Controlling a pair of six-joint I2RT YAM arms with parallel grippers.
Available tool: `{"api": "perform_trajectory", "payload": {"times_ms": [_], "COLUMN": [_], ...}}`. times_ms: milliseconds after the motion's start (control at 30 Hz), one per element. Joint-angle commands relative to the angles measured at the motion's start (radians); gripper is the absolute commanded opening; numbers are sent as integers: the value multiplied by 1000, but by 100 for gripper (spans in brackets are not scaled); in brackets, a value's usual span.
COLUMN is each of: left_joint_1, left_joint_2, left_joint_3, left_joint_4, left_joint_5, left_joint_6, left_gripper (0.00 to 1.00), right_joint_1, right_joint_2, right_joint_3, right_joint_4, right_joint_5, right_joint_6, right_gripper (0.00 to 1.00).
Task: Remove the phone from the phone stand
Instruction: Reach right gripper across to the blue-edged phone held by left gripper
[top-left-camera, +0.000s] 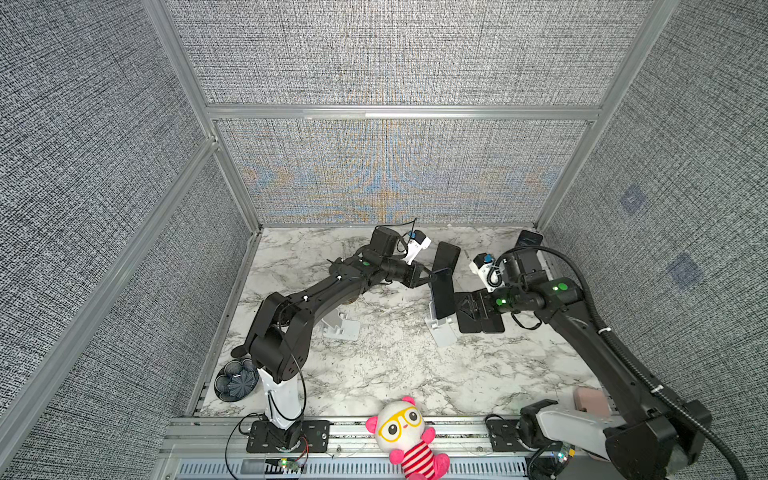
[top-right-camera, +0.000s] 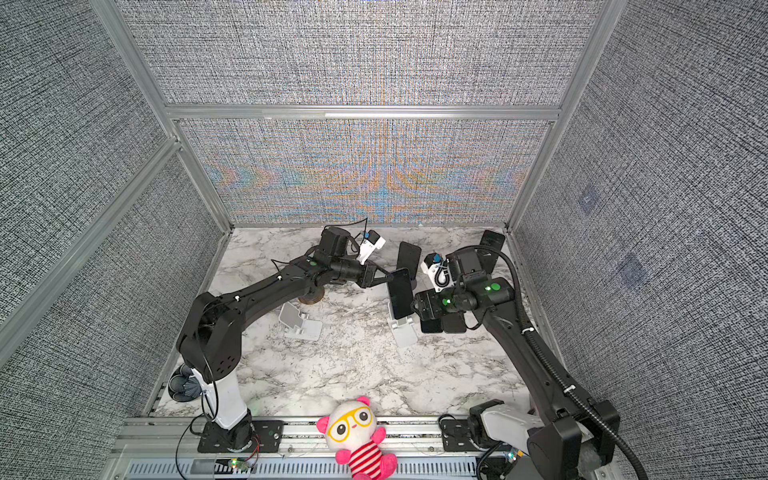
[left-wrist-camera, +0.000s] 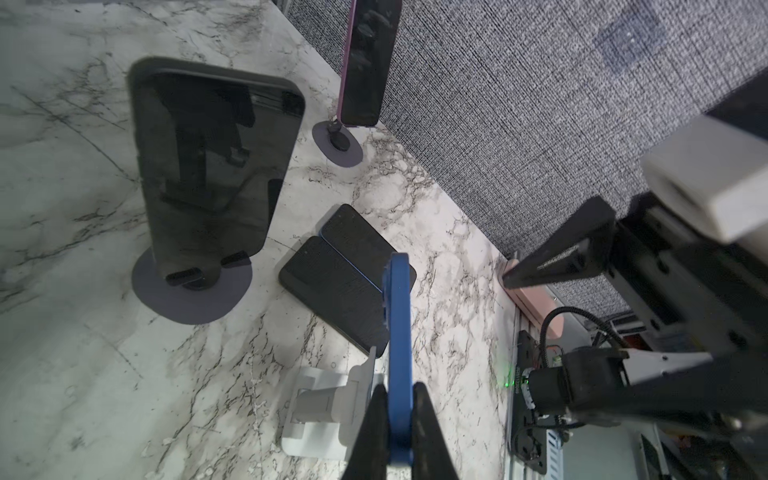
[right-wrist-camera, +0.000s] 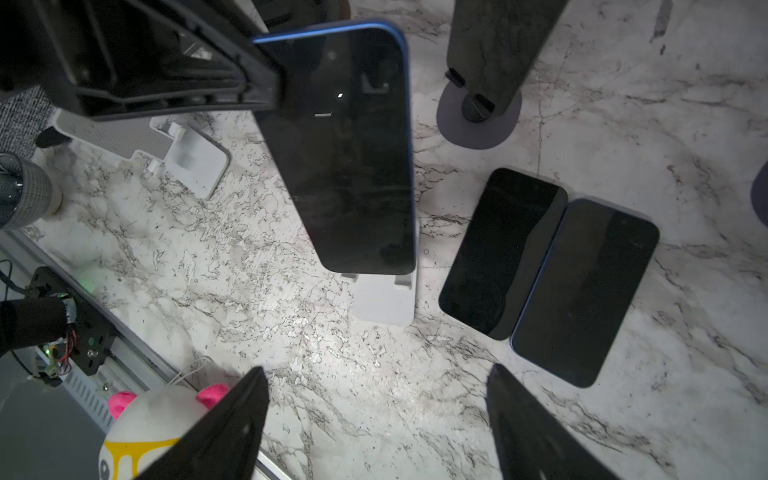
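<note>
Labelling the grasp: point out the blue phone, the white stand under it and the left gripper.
blue phone (right-wrist-camera: 349, 166), right wrist view, middle of its screen.
white stand (right-wrist-camera: 384, 301), right wrist view, its flat base.
left gripper (left-wrist-camera: 399, 397), left wrist view, midway between its fingertips.

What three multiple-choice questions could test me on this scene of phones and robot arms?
1. Where is the plush toy? A) on the front rail B) against the back wall C) on a stand
2. How many phones lie flat on the table? A) none B) two C) five
3. The left gripper is: A) wide open B) holding the toy C) shut on the blue-edged phone
Key: A, it lies in front of the table; B, two lie side by side; C, it clamps the phone's edge.
</note>
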Motion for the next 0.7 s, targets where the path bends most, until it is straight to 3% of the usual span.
{"api": "perform_trajectory", "payload": {"times_ms": [0, 233, 467, 667], "left_joint_1": [-3, -4, -9, -11], "left_joint_2": [-21, -38, -40, -47], "left_joint_3": [-6, -22, -16, -17], "left_joint_4": [69, 110, 109, 106], "left_joint_5": [-15, 0, 13, 18], "left_joint_6": [-133, -234, -260, -262], "left_gripper": [0, 0, 0, 0], "right_joint_1": [32, 78, 101, 111], "right_joint_2": [-7, 35, 83, 116], "right_joint_3": [-5, -21, -26, -34], "right_joint_4": [71, 166, 240, 270], "right_joint_5": [37, 39, 24, 85], "right_joint_6": [2, 24, 26, 4], "right_gripper": [84, 87, 88, 88]}}
